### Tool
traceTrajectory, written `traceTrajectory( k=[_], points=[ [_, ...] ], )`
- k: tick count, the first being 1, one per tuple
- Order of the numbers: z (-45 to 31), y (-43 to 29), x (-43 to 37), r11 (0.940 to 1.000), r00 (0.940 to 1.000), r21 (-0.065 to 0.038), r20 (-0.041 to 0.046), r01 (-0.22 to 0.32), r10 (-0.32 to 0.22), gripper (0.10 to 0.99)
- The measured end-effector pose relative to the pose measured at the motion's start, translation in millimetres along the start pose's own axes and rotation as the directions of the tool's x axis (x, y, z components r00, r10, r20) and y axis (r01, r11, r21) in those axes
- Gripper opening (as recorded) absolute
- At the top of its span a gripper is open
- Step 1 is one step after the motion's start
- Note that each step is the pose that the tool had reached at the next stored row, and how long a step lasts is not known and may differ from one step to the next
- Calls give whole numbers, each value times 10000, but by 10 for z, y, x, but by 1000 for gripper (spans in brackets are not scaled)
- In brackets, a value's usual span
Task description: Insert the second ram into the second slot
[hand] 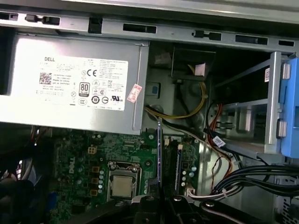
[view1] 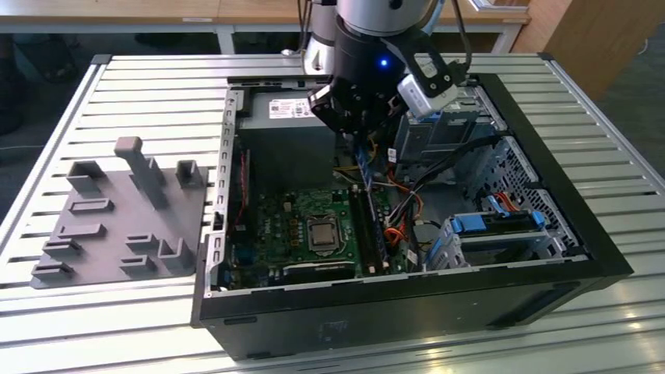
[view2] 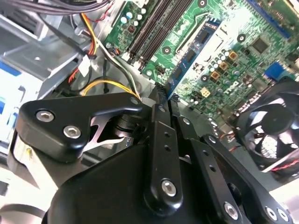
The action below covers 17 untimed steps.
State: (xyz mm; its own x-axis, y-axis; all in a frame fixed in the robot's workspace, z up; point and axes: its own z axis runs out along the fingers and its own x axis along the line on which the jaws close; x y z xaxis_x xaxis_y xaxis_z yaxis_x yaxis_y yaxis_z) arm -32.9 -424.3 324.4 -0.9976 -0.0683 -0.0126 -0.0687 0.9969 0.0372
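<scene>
While the slatted metal bench (view1: 156, 93) carries an open black computer case (view1: 416, 319) and, at the exterior view's left, a grey holder tray (view1: 114, 226), the arm reaches down into the case. Inside sit the silver power supply (hand: 70, 79) and the green motherboard (view1: 286, 226). The claw (view2: 164, 95) is clenched on the second ram (view2: 192, 56), a thin blue stick held edge-down above the motherboard, close beside the dark memory slots (view2: 149, 30). Whether the stick touches a slot I cannot tell.
</scene>
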Motion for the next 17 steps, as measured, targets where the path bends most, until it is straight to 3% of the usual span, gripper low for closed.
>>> traceTrajectory(
  k=[3, 8, 17],
  points=[
    [54, -20, 0, 10000, 10000, 3, 2, -96, 96, 141],
    [134, -115, 5, 9999, 9999, -2, 5, -146, 146, 141],
    [296, -129, 8, 9970, 9970, 7, 31, -770, 770, 141]
  ],
)
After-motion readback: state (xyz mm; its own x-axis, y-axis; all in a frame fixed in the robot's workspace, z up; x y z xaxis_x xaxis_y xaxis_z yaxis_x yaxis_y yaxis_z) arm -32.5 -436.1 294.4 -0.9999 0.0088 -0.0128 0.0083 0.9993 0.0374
